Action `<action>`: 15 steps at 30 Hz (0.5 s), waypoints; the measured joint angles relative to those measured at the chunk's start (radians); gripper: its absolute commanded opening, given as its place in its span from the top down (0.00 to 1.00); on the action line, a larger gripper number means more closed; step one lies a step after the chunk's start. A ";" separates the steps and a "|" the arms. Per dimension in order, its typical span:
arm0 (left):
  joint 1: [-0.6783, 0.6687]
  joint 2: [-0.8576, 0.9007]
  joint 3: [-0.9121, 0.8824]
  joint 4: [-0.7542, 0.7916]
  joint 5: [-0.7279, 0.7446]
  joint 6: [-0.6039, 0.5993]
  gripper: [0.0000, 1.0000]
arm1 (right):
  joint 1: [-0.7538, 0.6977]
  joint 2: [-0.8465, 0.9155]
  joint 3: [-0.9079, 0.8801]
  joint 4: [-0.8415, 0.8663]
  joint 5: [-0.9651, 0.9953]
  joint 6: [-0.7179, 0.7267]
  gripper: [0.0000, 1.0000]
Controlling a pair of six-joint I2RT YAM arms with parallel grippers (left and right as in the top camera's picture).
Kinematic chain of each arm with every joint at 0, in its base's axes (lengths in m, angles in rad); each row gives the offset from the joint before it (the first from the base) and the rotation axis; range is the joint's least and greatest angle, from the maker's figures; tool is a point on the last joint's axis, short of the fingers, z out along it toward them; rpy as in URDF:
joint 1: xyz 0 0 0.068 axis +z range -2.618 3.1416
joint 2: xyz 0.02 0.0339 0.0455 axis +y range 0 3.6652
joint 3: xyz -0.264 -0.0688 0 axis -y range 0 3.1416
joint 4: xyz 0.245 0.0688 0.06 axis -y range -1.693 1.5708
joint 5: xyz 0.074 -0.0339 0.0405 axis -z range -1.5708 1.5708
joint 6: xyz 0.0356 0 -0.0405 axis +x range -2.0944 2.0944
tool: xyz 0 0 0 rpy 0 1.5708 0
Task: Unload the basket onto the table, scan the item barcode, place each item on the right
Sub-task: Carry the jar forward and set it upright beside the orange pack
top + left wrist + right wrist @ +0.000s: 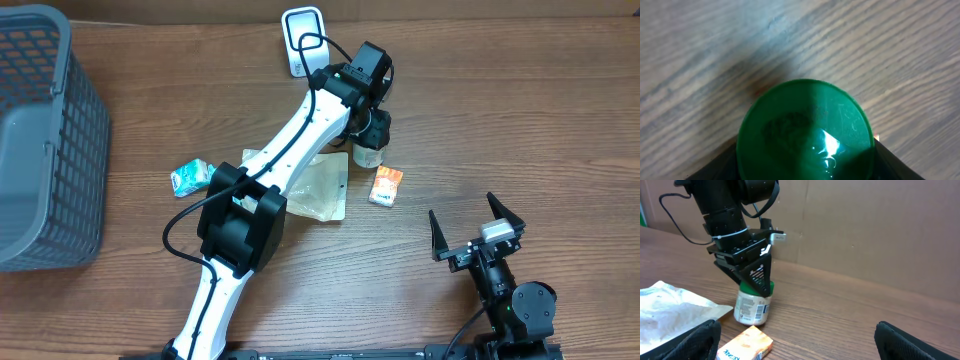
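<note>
Your left arm (300, 130) reaches across the counter (520, 100) to the far middle, with the left jaws pointing straight down over the jar (752, 307).

Jar orientation: it stands upright, long axis vertical, green lid (805, 132) up, base on the wood. The left wrist view looks straight down onto the lid, so there you're sighting along the jar's axis.

Left jaws are roughly half open and sit either side of the lid. Both fingers (710, 170) look to be touching its rim, but the jaws are opening, letting go of the jar at the lid.

The label (759, 311) wraps the side wall. The part with blue print faces the right wrist camera, i.e. your near-right side. The print is too small to tell whether that patch is the barcode.

The scanner (302, 40) is the white unit at the far edge, beyond the jar and a bit to its left, near it but apart.

Around the jar:
- Orange packet (386, 185) lies flat just to its near-right, not touching.
- Clear bag (322, 190) lies flat on its near-left, partly under the left arm.
- Teal packet (192, 177) is further left.
- Grey basket (50, 130) is at the left edge.

Right jaws are spread fully open and hold nothing. They sit at the near-right of the counter, well apart from the jar. Their fingers (695, 340) show in the bottom corners of the right wrist view, which looks toward the jar.
</note>
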State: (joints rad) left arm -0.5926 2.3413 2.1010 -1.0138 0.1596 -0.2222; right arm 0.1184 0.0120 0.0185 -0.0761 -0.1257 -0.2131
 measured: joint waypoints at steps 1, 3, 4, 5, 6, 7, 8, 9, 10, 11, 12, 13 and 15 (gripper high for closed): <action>-0.002 0.000 0.001 -0.013 0.000 -0.003 0.32 | 0.000 0.000 0.000 0.000 0.000 0.000 0.00; -0.011 0.001 0.000 -0.045 0.000 -0.010 0.07 | 0.000 0.000 0.000 0.000 0.000 0.000 0.00; -0.017 0.005 0.000 -0.054 -0.001 -0.013 0.00 | 0.000 0.000 0.000 0.000 -0.001 0.000 0.00; -0.024 0.007 0.000 -0.062 -0.001 -0.011 0.00 | 0.000 0.000 0.000 0.000 0.000 0.000 0.00; -0.026 0.008 0.000 -0.064 -0.001 -0.013 0.00 | 0.000 0.000 0.000 0.000 0.000 -0.001 0.00; -0.030 0.010 0.000 -0.064 -0.001 -0.015 0.00 | 0.000 0.000 0.000 0.000 0.000 0.000 0.00; -0.030 0.010 0.000 -0.064 -0.001 -0.015 0.00 | 0.000 0.000 0.000 0.000 -0.001 -0.001 0.00; -0.032 0.010 0.000 -0.066 0.000 -0.015 0.00 | 0.000 0.000 0.000 0.000 0.000 0.000 0.00; -0.032 0.010 0.000 -0.069 0.000 -0.015 0.00 | 0.000 0.000 0.000 0.000 0.000 -0.001 0.00; -0.032 0.010 0.003 -0.076 -0.001 -0.015 0.00 | 0.000 0.000 0.000 0.000 0.000 0.000 0.00; -0.031 0.010 0.008 -0.087 -0.001 -0.015 0.00 | 0.000 0.000 0.000 0.000 0.000 0.000 0.00; -0.027 0.010 0.020 -0.106 -0.001 -0.015 0.00 | 0.000 0.000 0.000 0.000 0.000 0.000 0.00; -0.017 0.010 0.061 -0.153 -0.001 -0.014 0.00 | 0.000 0.000 0.000 0.000 0.000 0.000 0.00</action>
State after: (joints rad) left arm -0.6098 2.3512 2.1620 -1.1664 0.1589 -0.2367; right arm 0.1184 0.0120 0.0185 -0.0761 -0.1261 -0.2131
